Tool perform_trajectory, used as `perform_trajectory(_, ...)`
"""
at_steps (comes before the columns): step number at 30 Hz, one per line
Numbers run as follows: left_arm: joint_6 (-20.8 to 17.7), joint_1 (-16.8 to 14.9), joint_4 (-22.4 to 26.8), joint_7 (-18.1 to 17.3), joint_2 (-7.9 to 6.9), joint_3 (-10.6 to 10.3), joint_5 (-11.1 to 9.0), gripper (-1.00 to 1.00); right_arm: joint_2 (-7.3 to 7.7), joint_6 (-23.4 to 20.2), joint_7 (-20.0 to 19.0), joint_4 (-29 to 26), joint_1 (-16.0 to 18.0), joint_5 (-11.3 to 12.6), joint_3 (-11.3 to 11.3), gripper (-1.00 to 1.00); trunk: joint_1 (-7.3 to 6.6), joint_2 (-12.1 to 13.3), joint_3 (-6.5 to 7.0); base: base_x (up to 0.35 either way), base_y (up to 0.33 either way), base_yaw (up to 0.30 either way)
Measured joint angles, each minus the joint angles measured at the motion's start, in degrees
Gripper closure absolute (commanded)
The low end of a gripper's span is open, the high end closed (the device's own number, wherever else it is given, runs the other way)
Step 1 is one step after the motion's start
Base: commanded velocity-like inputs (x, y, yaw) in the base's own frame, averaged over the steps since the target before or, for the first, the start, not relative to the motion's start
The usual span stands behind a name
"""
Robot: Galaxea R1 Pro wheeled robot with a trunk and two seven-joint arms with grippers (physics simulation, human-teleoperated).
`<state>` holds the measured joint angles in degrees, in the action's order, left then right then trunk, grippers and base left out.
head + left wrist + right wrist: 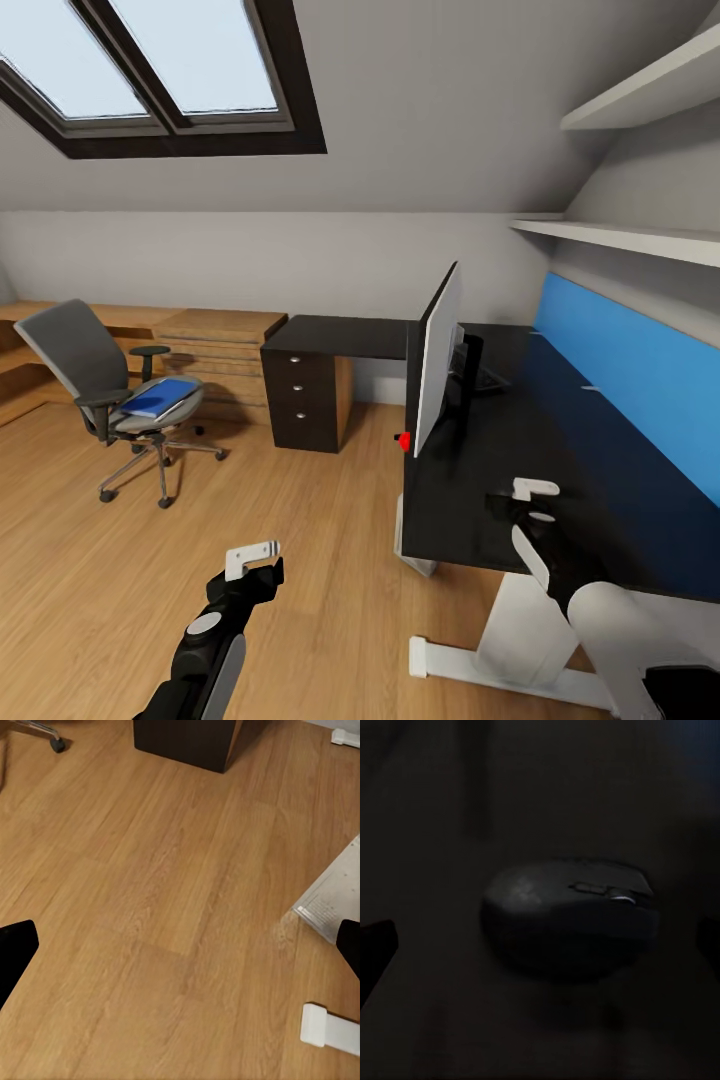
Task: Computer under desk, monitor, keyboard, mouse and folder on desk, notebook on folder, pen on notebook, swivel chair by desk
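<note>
The black-topped desk (600, 500) fills the right side of the head view, and the monitor (438, 362) stands on it edge-on, silver back toward me. My right gripper (530, 503) hovers over the desk's near part, open. The right wrist view shows the dark grey mouse (566, 919) lying on the dark top between its spread fingertips (375, 956), untouched. At far left stands the grey swivel chair (85, 370), with the blue folder (160, 396) flat on its seat. My left gripper (255, 568) hangs open and empty above the wooden floor (165, 892).
The desk's dark drawer unit (300, 400) stands at the back middle, with light-wood cabinets (220, 345) left of it. A white desk leg and foot (520, 640) sit on the floor below the desk edge. Wall shelves (640, 238) and a blue panel (630, 370) line the right wall.
</note>
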<state>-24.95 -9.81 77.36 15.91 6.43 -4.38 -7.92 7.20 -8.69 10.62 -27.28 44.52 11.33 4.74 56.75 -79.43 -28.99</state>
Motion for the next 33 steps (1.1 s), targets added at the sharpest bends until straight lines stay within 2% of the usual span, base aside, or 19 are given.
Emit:
perform_trajectory(8, 0.0, 0.0, 0.0, 0.0, 0.0, 0.0, -0.03, -1.0, 0.03, 0.05, -0.02, 5.48, 3.03, 0.29, -0.11, -1.0, 0.0, 0.0, 0.0, 0.0, 0.0, 0.0)
perform_trajectory(26, 0.0, 0.0, 0.03, 0.0, 0.03, 0.0, -0.09, -1.0, 0.03, -0.12, 0.01, 6.58, 3.54, 0.54, -0.13, -1.0, 0.0, 0.0, 0.0, 0.0, 0.0, 0.0)
perform_trajectory(33, 0.0, 0.0, 0.1, 0.0, 0.08, -0.06, -0.16, -1.0, 0.03, -3.63, 0.02, 6.64, 3.97, 0.52, -0.13, -1.0, 0.0, 0.0, 0.0, 0.0, 0.0, 0.0)
